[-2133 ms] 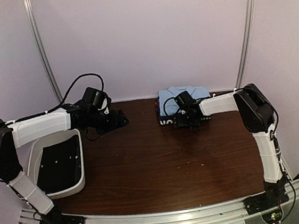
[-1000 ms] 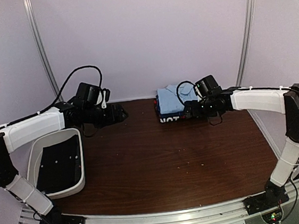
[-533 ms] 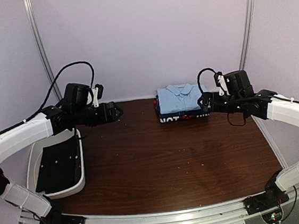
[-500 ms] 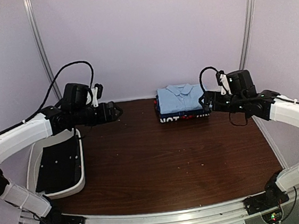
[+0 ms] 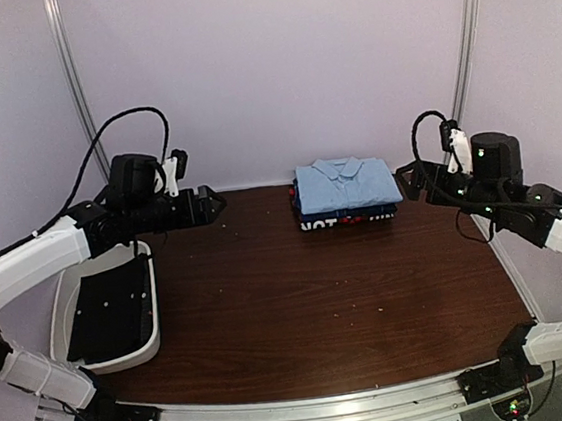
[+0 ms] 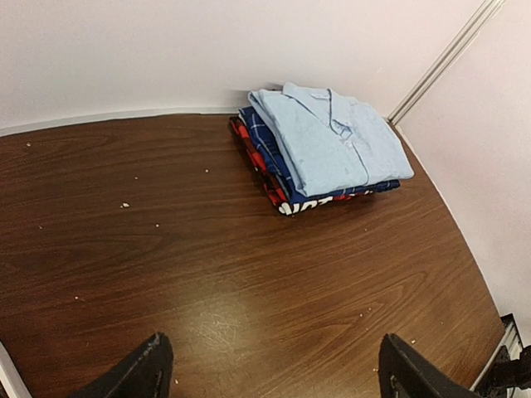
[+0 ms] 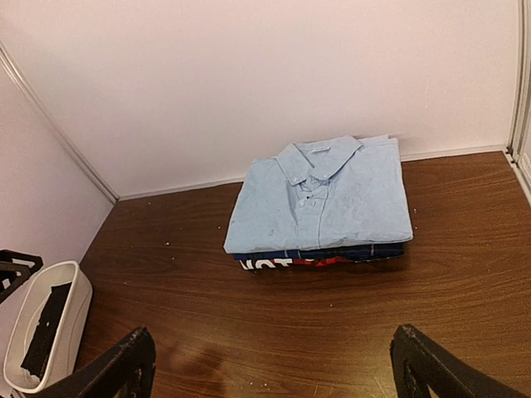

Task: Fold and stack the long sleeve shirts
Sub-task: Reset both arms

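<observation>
The long sleeve shirts sit folded in one stack at the back middle of the table. The plain light blue shirt is on top, collar toward the wall. Under it shows the blue plaid shirt, and a red and black one with white lettering lies at the bottom. My left gripper hangs open to the left of the stack, apart from it. On the stack's right, my right gripper is also open, holding nothing.
A white bin with a black lining stands at the left edge of the table, below my left arm. Small crumbs dot the brown tabletop. Walls close in behind and on both sides.
Both arms have drawn back from the stack. The right gripper, which was at the shirts, has swung off to the right; the left has shifted left. The stack stays put.
</observation>
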